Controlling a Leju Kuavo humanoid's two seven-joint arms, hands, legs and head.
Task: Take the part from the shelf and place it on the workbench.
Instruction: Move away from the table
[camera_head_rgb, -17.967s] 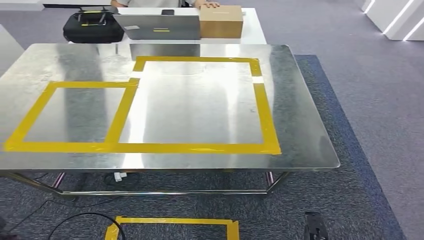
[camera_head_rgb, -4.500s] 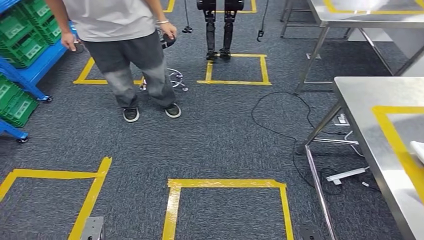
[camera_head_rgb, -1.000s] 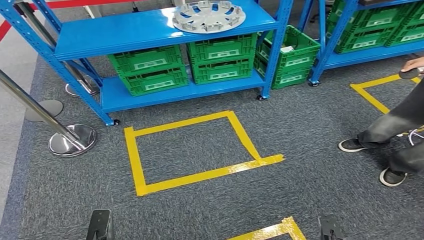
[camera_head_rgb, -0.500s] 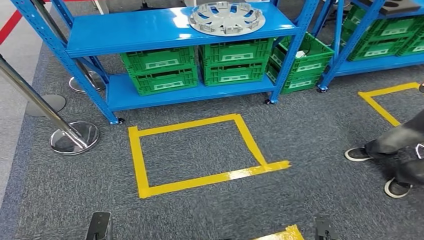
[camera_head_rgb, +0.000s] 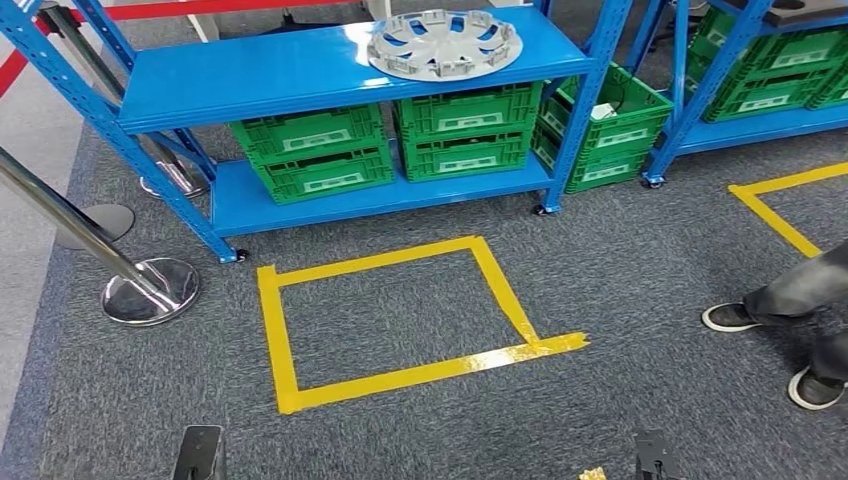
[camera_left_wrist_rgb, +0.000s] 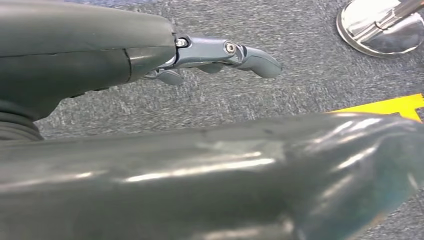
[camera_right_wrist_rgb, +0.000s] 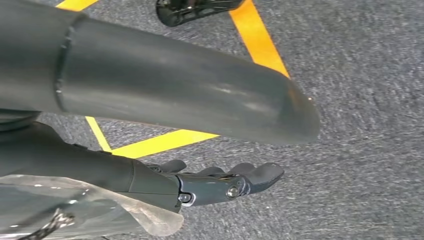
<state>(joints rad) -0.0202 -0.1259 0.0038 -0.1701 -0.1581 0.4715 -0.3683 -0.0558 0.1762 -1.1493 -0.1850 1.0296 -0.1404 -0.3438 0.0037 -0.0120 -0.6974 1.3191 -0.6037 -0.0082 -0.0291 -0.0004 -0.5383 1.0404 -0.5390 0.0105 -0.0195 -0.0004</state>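
Grey carpet runs up to a blue shelf at the far side, and the part, a silver wheel cover, lies flat on its top deck toward the right end, above green crates on the lower deck. You are at the approach step: walk into the yellow taped square on the floor and stop squarely facing the cover, so both arms can reach it without leaning. Mind the chrome stanchion base on the left and the person's shoes on the right.

Your left hand hangs over the carpet, fingers loosely extended, apart, holding and touching nothing. Your right hand hangs likewise, its fingers slack and bare. I'd lift under the rim with both.
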